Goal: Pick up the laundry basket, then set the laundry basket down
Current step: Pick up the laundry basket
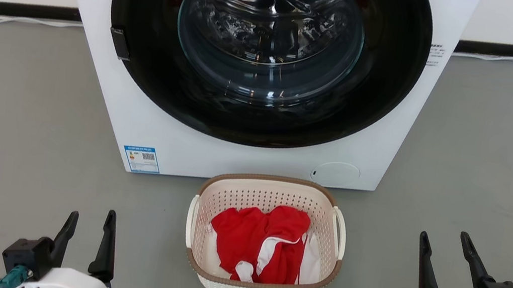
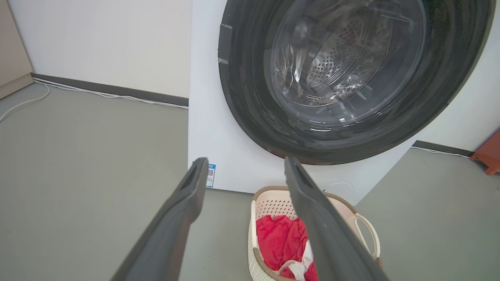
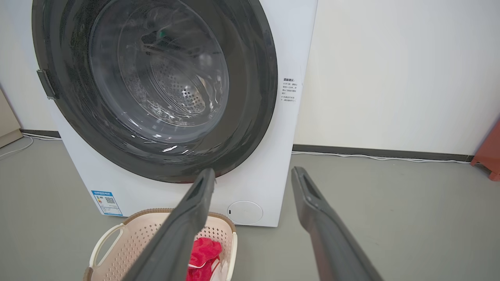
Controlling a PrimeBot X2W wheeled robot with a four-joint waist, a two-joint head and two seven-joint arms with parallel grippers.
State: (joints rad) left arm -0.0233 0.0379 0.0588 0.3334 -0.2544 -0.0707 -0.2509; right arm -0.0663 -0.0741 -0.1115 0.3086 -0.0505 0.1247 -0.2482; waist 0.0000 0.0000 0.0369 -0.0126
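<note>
The laundry basket [image 1: 260, 287] is small, cream-white and perforated, with a brown rim and two white side handles. It stands on the grey floor just in front of the washing machine, holding red and white clothes [image 1: 261, 246]. My left gripper [image 1: 91, 222] is open at the lower left, well left of the basket. At the lower right my right gripper [image 1: 445, 239] is open too, clear of the basket's right handle. In the left wrist view the basket [image 2: 269, 203] lies low and right of the open gripper [image 2: 244, 163]. The right wrist view has the basket [image 3: 129, 238] at lower left of its open gripper [image 3: 254, 171].
A white front-loading washing machine [image 1: 234, 156] with a round dark glass door, shut, stands right behind the basket. White cables [image 1: 16, 19] run along the wall's black skirting. A reddish piece of furniture [image 2: 488, 156] sits by the wall on the right. Grey floor spreads on both sides.
</note>
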